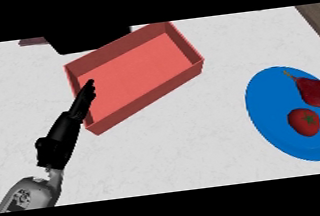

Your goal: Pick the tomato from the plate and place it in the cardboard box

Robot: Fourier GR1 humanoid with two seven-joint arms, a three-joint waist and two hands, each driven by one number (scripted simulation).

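Your left hand [60, 135] rests open, straight fingers over the red open cardboard box's [178, 47] near-left corner. You'll see the round red tomato [304, 121] on the blue round plate [268, 117], beside a dark red beet [315, 90]

Bare table [195, 126] lies between the blue plate [268, 117] and the red box [133, 75], unobstructed. The box stands open-topped; the left hand [65, 129], fingers straight, overlaps its near-left wall. A dark block [87, 38] stands at the box's far side.
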